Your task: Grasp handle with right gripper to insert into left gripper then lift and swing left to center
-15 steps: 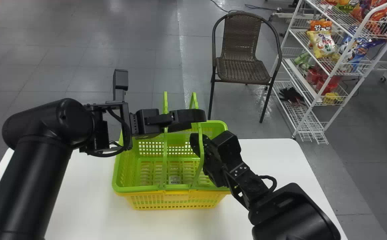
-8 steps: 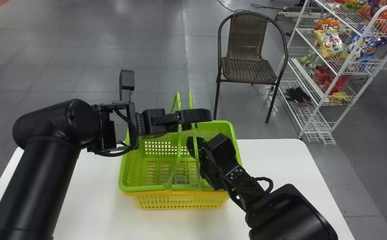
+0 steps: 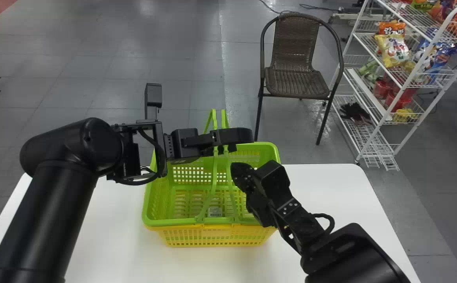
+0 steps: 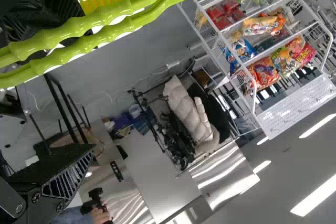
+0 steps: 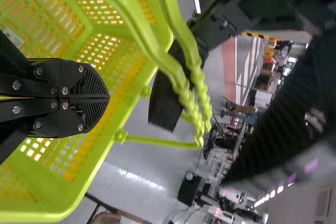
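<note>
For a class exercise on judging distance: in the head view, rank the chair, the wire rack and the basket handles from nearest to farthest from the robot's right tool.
1. Basket handles, just left of the right tool.
2. Chair, on the floor beyond the table, slightly right.
3. Wire rack, farther off to the right.

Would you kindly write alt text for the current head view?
A robot's left gripper is open at the two raised handles of a green basket, stacked in a yellow one on a table. The right gripper is over the basket; behind stand a chair and rack.
</note>
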Motion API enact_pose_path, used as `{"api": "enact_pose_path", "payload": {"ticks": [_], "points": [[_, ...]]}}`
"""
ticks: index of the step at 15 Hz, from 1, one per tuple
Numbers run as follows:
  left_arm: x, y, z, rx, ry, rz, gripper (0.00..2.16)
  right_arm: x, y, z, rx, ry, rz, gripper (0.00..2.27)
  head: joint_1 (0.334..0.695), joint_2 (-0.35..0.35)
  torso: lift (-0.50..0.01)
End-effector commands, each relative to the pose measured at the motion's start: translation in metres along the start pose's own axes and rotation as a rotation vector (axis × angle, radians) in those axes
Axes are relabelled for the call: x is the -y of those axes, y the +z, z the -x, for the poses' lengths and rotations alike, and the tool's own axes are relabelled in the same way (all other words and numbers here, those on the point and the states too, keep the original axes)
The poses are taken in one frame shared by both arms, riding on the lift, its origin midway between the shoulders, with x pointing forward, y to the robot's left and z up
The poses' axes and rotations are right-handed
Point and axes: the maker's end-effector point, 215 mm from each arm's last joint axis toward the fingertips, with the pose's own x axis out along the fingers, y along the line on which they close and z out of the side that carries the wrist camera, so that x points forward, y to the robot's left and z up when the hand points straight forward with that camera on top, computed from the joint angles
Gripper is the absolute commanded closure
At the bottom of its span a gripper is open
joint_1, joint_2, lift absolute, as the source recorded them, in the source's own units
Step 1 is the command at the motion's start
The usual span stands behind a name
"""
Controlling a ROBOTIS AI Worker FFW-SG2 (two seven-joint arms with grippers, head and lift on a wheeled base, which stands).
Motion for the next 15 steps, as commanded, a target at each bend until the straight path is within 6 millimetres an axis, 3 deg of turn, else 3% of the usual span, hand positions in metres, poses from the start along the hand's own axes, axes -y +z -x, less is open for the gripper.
{"api": "enact_pose_path", "payload": {"ticks": [1, 4, 11, 13, 15], "points": [[0.000, 0.000, 0.000, 0.006, -0.008, 0.008, 0.15, 0.034, -0.003, 0.025, 0.013, -0.060, -0.038, 2.15, 0.695, -0.109, 0.000], [0.000, 0.000, 0.000, 0.010, -0.010, 0.013, 0.15, 0.057, -0.010, 0.056, 0.041, -0.103, -0.066, 2.15, 0.695, -0.158, 0.000], [-0.001, 0.000, 0.000, 0.009, -0.012, 0.019, 0.15, 0.071, -0.020, 0.116, 0.169, -0.165, -0.129, 2.02, 0.695, -0.220, 0.000], [0.000, 0.001, -0.002, 0.003, -0.014, 0.015, 0.17, 0.083, -0.028, 0.136, 0.191, -0.199, -0.145, 1.92, 0.695, -0.236, 0.000], [-0.002, 0.002, -0.003, 0.003, -0.012, 0.020, 0.21, 0.092, -0.030, 0.155, 0.225, -0.218, -0.150, 1.56, 0.695, -0.256, 0.000]]}}
